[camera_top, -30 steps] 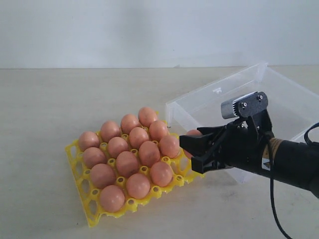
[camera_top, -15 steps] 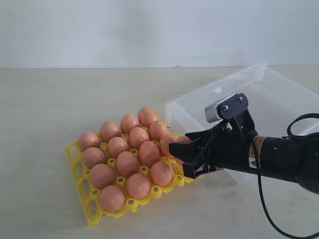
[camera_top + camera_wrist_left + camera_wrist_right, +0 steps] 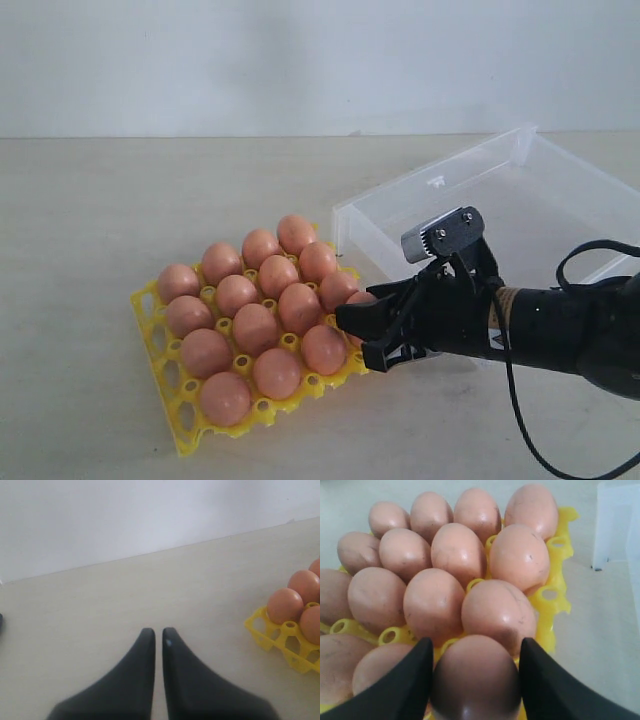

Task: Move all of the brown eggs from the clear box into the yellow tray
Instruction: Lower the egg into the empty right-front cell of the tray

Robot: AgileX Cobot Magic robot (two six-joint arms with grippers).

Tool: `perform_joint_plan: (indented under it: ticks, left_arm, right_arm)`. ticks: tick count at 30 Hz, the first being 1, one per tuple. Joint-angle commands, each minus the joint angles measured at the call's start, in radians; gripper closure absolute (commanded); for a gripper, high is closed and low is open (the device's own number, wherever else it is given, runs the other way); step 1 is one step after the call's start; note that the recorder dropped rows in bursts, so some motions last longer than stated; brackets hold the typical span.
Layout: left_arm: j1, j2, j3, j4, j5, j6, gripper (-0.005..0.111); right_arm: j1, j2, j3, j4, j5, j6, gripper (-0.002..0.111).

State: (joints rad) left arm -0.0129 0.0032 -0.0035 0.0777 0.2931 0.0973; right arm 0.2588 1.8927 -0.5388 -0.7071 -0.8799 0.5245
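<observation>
Over tray [image 3: 556,599] edge; egg [image 3: 475,677] in R gripper [image 3: 358,336]

Exterior view: right gripper [image 3: 355,338] covers the right corner of the yellow tray [image 3: 190,428] and most of the brown egg [image 3: 361,298] between its fingers. Its arm [image 3: 560,325] hides the near wall of the clear box [image 3: 440,180]; the box's right end is cut off by the frame edge. Left wrist view: tray mostly out of frame; base of left gripper [image 3: 156,632] blurred.

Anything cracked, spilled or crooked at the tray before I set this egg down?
Nothing stands out. The brown eggs sit level in the yellow tray, none visibly cracked, and the table shows no spill. The right gripper holds its egg squarely at the tray's edge.
</observation>
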Motion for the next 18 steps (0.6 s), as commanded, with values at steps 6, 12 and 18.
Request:
perform_joint_plan:
  ticks: [6,12,18]
  left_arm:
    - [-0.008,-0.003,0.003,-0.002,0.0,-0.003,0.103]
    - [-0.008,-0.003,0.003,-0.002,0.0,-0.003,0.103]
    - [-0.008,-0.003,0.003,-0.002,0.0,-0.003,0.103]
  right_arm:
    - [0.001,0.002,-0.001,-0.016,-0.012,-0.011,0.094]
    - [0.001,0.002,-0.001,-0.03,-0.012,-0.011,0.066]
    - [0.001,0.002,-0.001,-0.03,-0.012,-0.011,0.059]
